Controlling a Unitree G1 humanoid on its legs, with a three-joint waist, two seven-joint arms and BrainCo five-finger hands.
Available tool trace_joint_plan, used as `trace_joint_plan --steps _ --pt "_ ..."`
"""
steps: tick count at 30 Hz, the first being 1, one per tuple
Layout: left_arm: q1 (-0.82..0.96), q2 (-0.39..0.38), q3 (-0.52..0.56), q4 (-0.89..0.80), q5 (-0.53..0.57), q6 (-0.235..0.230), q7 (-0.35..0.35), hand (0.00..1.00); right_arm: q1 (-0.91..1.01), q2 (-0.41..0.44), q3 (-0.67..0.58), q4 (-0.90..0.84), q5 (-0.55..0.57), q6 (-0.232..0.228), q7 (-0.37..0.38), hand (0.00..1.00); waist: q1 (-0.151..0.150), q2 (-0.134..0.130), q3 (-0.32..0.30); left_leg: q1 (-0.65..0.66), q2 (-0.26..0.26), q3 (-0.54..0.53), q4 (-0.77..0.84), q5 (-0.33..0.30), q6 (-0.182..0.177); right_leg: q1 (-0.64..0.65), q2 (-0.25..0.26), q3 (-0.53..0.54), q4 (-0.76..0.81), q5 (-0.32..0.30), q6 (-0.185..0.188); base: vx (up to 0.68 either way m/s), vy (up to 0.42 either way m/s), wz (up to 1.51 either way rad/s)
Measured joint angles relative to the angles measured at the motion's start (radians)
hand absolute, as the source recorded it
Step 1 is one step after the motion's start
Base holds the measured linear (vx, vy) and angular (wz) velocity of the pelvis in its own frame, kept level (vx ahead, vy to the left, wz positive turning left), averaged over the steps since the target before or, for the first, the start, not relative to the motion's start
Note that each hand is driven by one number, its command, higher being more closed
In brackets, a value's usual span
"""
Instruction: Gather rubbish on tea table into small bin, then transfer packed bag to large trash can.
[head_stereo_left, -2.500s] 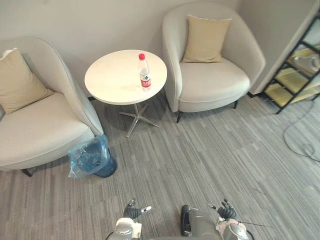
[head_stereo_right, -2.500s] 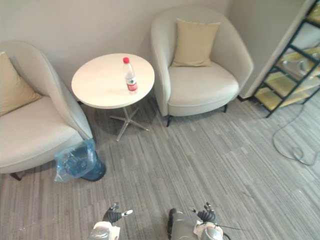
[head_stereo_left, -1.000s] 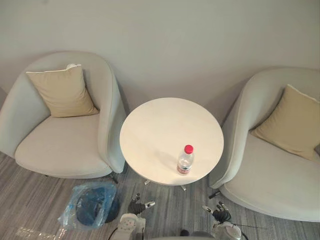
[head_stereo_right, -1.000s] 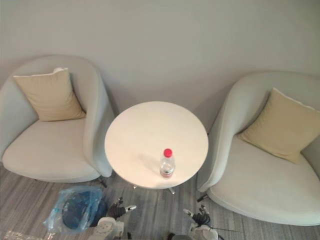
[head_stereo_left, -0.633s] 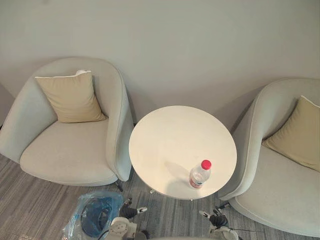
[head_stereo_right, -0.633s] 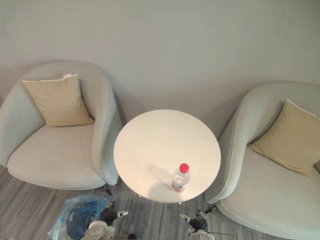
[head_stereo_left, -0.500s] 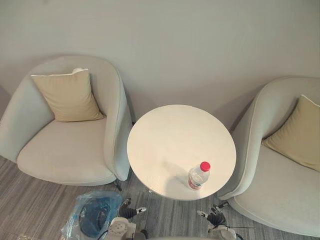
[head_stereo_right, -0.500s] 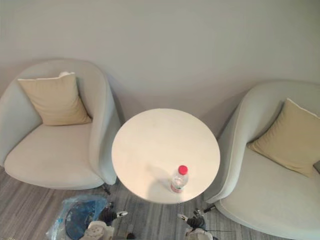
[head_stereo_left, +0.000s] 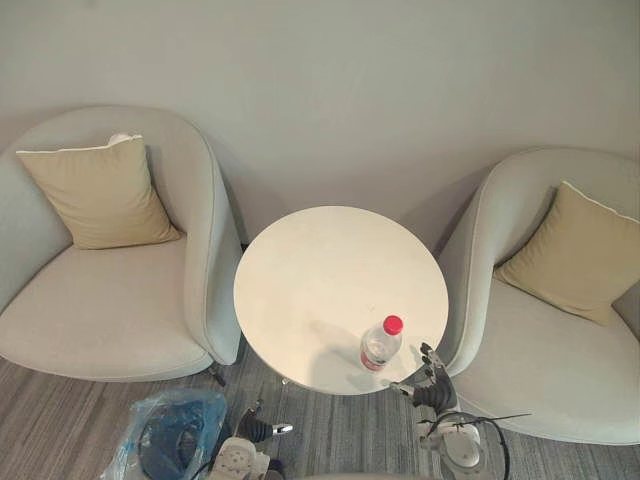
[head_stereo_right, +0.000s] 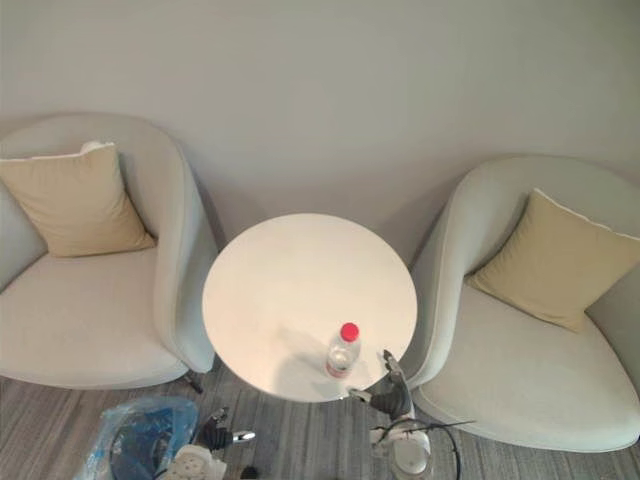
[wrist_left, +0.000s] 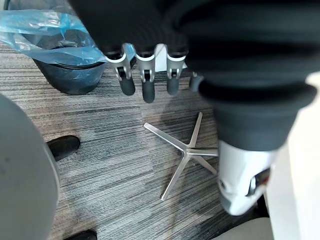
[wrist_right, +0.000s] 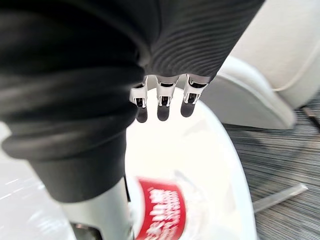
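Hanging slack-fingered and empty, the right robot hand (head_stereo_left: 428, 380) flanks the bottle (head_stereo_left: 380, 343), the left robot hand (head_stereo_left: 258, 430) the cut-off bin (head_stereo_left: 165, 440).

The table (head_stereo_left: 320, 270) was creamy white, the bottle (head_stereo_left: 376, 350) clear with red cap and label, armchairs (head_stereo_left: 100, 310) pale grey, cushions (head_stereo_left: 95, 195) tan, carpet (head_stereo_left: 330, 430) streaked grey, bin bag (head_stereo_left: 150, 415) translucent blue.

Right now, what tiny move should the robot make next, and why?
Probably ease the right hand forward and curl its fingers round the clear plastic bottle with the red cap. That bottle stands upright near the front edge of the round white table, and the right hand hangs open just beside it, holding nothing.
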Motion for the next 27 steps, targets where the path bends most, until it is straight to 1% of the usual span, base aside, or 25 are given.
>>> trace_joint_plan --steps 4,8,14,16,23,26,27 --pt "0.0 0.0 -0.002 -0.001 0.003 -0.001 -0.001 0.0 -0.004 -0.007 0.026 -0.048 -0.045 -0.015 0.008 0.0 0.0 0.0 0.0 0.002 -0.001 -0.006 -0.01 0.01 0.001 -0.001 0.0 -0.003 -0.002 0.001 0.0 -0.05 -0.012 0.06" --pt "0.007 0.001 -0.019 -0.019 0.017 -0.002 -0.001 0.0 -0.023 -0.008 0.044 -0.052 -0.09 -0.016 0.002 0.0 0.0 0.005 0.003 0.0 -0.004 -0.029 -0.03 0.027 0.001 -0.001 -0.001 -0.023 -0.004 0.001 0.0 -0.03 -0.019 0.13" --pt "0.007 -0.002 -0.019 -0.024 0.017 -0.002 -0.001 0.0 -0.067 -0.012 0.057 -0.052 -0.102 -0.014 -0.036 0.0 0.0 0.02 0.012 -0.009 -0.006 -0.053 -0.039 0.036 0.001 0.0 -0.001 -0.043 -0.003 0.001 0.001 -0.01 -0.018 0.12" --pt "0.007 -0.001 -0.019 -0.029 0.017 -0.002 -0.001 0.0 -0.084 -0.012 0.056 -0.051 -0.102 -0.013 -0.056 0.0 0.0 0.024 0.015 -0.016 -0.007 -0.076 -0.054 0.049 0.001 -0.001 0.0 -0.065 -0.006 0.001 0.001 0.01 -0.028 0.26" --pt "0.01 -0.002 -0.017 -0.043 0.017 -0.002 0.0 0.0 -0.129 0.002 0.053 -0.031 -0.102 -0.001 -0.106 0.0 0.003 0.036 0.027 -0.023 -0.01 -0.089 -0.054 0.05 0.001 -0.001 -0.001 -0.078 -0.007 0.001 0.001 0.0 -0.013 0.08" --pt "0.01 -0.002 -0.017 -0.056 0.015 -0.002 0.002 0.0 -0.161 0.005 0.03 0.012 -0.097 0.002 -0.117 0.0 0.003 0.041 0.043 -0.038 -0.011 -0.099 -0.051 0.054 0.002 -0.009 -0.002 -0.088 -0.003 0.001 0.0 -0.02 -0.009 0.11" --pt "0.01 -0.002 -0.016 -0.063 0.015 -0.003 0.002 0.0 -0.176 0.005 0.021 0.021 -0.091 0.005 -0.121 0.0 0.004 0.044 0.061 -0.04 -0.012 -0.103 -0.048 0.055 0.002 -0.01 -0.003 -0.092 0.001 0.0 0.0 -0.05 -0.005 0.1"
